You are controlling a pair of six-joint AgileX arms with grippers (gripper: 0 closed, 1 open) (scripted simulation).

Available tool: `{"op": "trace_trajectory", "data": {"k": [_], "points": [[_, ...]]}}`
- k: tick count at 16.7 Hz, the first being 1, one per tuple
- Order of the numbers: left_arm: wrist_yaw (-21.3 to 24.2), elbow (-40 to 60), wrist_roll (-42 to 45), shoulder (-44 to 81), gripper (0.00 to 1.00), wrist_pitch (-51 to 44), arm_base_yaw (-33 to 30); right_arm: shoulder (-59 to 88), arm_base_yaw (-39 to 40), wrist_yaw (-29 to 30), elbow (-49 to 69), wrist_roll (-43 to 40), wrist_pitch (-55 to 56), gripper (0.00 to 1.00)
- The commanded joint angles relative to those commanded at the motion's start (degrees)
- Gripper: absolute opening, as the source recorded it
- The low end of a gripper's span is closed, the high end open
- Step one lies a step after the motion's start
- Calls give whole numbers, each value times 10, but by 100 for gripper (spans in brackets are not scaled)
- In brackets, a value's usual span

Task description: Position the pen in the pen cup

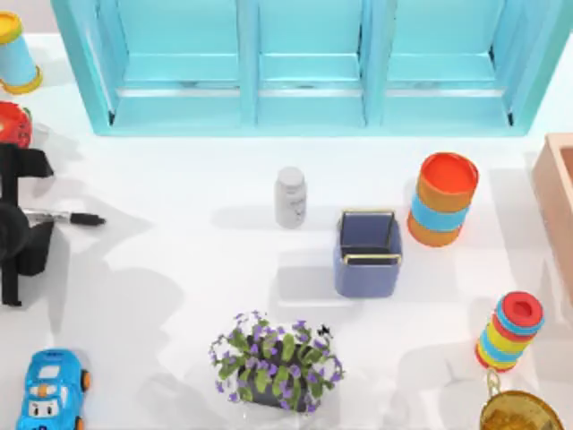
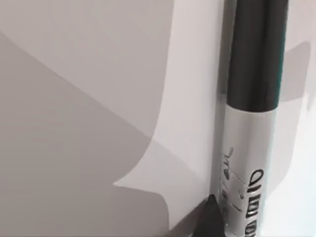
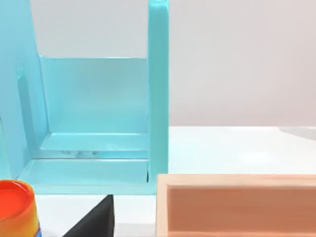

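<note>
The pen (image 1: 70, 217) lies level at the table's far left, black cap pointing right. My left gripper (image 1: 31, 218) sits over its barrel end, shut on it. The left wrist view shows the pen (image 2: 249, 148) close up, just above the white table, with one black fingertip (image 2: 210, 219) against the silvery barrel. The pen cup (image 1: 368, 255), a periwinkle square box with gold rim, stands upright and hollow near the table's middle, far to the right of the pen. My right arm is parked off the right side; one of its fingers (image 3: 96, 222) shows, with a wide gap beside it.
A white bottle (image 1: 290, 197) stands left of the cup and an orange cylinder (image 1: 443, 199) right of it. A potted plant (image 1: 277, 358) sits in front. A turquoise shelf (image 1: 304, 63) spans the back. A toy car (image 1: 52, 390) and a wooden box (image 1: 557, 193) flank the table.
</note>
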Motion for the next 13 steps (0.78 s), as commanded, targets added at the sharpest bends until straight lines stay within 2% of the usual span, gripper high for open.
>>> {"op": "trace_trajectory", "data": {"k": [11,13], "points": [[0,0,0,0,2,0,0,0,0,0,0,0,0,100],[0,0,0,0,0,0,0,0,0,0,0,0,0,100]]}}
